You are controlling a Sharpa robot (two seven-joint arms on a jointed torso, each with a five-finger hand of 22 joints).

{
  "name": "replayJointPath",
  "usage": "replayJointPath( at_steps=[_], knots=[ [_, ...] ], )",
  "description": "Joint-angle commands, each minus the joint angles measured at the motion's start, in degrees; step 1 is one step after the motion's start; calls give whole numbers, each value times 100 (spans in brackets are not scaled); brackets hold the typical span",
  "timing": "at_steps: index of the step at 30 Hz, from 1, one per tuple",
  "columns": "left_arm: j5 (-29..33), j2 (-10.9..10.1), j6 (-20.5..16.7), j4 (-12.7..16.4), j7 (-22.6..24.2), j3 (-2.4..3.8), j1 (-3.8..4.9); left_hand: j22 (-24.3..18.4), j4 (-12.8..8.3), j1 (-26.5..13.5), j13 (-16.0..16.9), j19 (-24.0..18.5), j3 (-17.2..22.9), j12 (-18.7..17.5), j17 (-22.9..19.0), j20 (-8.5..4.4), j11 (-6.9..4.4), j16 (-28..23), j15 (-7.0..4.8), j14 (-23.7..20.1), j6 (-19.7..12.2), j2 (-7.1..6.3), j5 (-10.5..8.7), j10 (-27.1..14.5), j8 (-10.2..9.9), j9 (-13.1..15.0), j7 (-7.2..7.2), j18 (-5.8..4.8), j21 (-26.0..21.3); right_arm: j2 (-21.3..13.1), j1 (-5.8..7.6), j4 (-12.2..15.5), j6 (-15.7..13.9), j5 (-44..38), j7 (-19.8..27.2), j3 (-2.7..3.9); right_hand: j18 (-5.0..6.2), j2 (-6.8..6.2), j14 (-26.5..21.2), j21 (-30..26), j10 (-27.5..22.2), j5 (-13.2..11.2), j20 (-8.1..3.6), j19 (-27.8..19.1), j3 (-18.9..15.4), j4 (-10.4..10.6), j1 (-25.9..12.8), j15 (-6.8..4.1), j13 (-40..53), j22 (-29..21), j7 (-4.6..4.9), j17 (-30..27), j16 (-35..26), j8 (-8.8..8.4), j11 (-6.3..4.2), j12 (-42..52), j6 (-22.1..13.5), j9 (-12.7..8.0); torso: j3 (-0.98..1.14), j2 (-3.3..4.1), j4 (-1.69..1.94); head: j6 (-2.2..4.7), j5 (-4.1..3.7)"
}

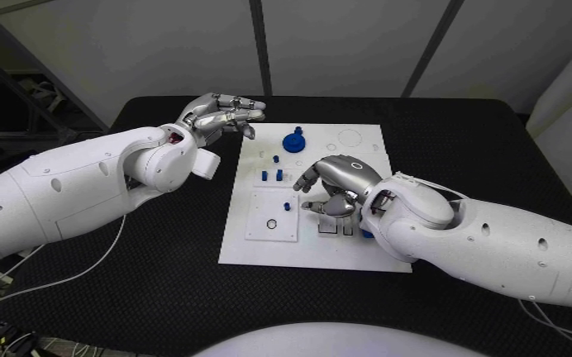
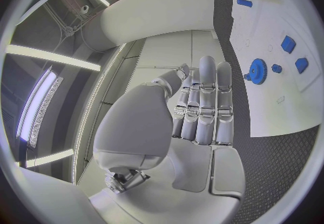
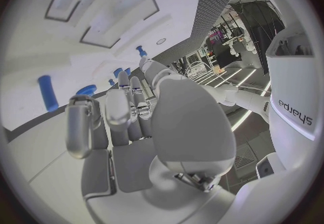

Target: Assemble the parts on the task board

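While over the task board [image 1: 358,251], right hand [image 1: 332,182] curled.

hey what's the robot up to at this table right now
It is working on assembling small blue parts on the white task board in the middle of the black table. The right hand hovers over the board's near middle, fingers curled above the parts there; whether it grips one can't be told. The left hand hovers off the board's far left corner, holding nothing. A blue gear and several small blue pieces sit on the board.
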Motion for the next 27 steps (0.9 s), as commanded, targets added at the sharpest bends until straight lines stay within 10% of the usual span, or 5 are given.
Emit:
replayJointPath(
  at_steps=[1,9,27],
  knots=[
    [-16,-10,46,0,48,4,4,-9,-30,-8,-3,31,11,-27,2,0,-11,-30,5,12,-14,16,31,-47,-29,-8,4,28,-28,-156,85,30,-24,425,-72,113,69,-53,-27,-79,-159,-17,54,97,-71,4,-19,34,-31,705,-10,-27,-49,7,10,18,-8,-4,3,-1,-3,59,-46],
    [-15,-10,31,-5,79,2,2,-12,-41,6,-1,37,19,-24,3,-2,-13,-33,3,12,-9,26,36,-42,-26,-6,2,29,-31,-464,371,-61,772,478,-499,247,84,-42,-16,-148,-557,-85,106,75,-291,-10,9,92,-151,650,-76,-70,-56,3,87,-30,-110,-11,-8,0,-7,117,-105],
    [-15,15,-33,-11,161,1,1,-13,-65,33,3,58,36,-15,6,-10,-18,-33,-3,24,10,55,67,-28,-17,-1,-1,30,-31,-356,479,-270,1734,30,-808,264,83,109,-29,-160,-1001,-298,192,88,-729,155,299,177,-361,658,-133,-150,-55,14,189,22,-211,-11,-6,8,0,133,-218]
  ],
)
